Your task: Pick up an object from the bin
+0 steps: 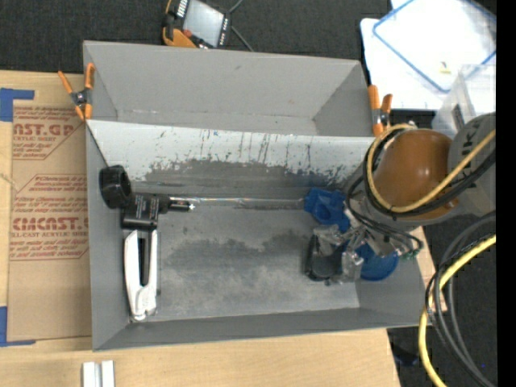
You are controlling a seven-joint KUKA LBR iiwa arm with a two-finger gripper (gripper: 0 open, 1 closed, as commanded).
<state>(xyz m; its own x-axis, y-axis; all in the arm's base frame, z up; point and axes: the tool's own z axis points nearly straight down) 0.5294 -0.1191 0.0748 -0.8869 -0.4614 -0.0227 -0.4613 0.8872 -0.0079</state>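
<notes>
My gripper (332, 263) is low over the bin floor at the right end, near the front wall. A blue round thing (379, 265) lies just to its right, partly under the wrist. A blue crumpled piece (324, 205) sits a little behind the gripper, apart from it. A small dark block (318, 265) shows at the gripper's left tip; I cannot tell whether it is part of the gripper or a loose thing.
A thin metal rod (242, 204) runs across the bin from the blue piece to a black clamp head (143, 211) at the left. A black knob (115, 185) and a white handle (139, 274) lie along the left wall. The arm's brown cover and cables hang over the right rim.
</notes>
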